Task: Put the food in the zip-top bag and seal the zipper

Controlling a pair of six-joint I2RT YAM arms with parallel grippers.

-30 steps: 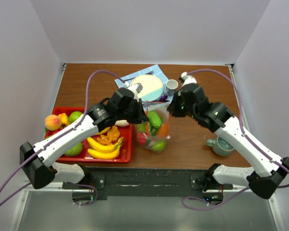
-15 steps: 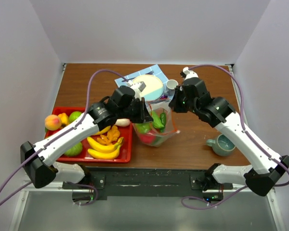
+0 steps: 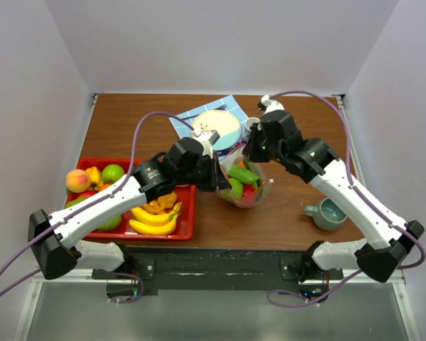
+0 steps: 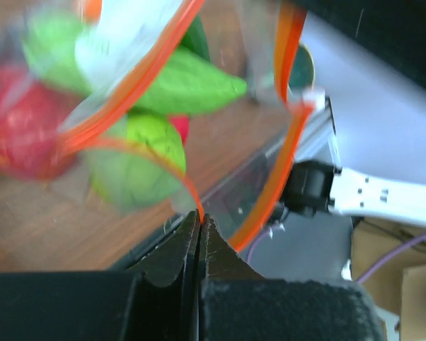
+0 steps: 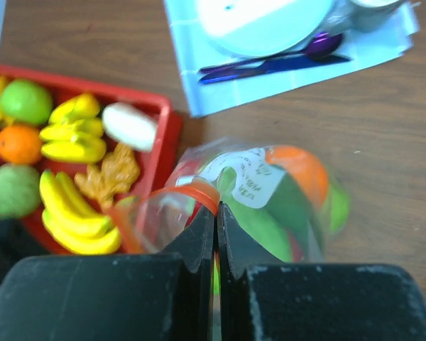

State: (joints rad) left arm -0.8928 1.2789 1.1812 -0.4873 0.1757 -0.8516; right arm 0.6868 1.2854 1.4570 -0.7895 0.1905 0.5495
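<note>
Zip-top bag (image 3: pixel 243 186): I see it held between both claws over the middle of the bench (image 3: pixel 284 227), mouth upward. I cannot tell whether its bottom touches the wood.
Zipper (image 4: pixel 284 170): the orange-red strip gapes in a loop, unsealed, with the white slider (image 4: pixel 314 97) at one end.
Food (image 4: pixel 192 82): green, red and orange pieces lie inside the bag. The bananas (image 3: pixel 153 220) and a peach (image 3: pixel 77 180) lie in the red tray (image 3: pixel 189 222) by the near-left corner.
Left claw (image 4: pixel 199 219): clenched on the strip at the bag's left side.
Right claw (image 5: pixel 215 213): clenched on the strip at the opposite side.
Others: I see a blue napkin (image 5: pixel 220 92) carrying a plate (image 3: pixel 219 126) at the middle of the far edge, and a mug (image 3: pixel 328 213) towards the near-right corner.
</note>
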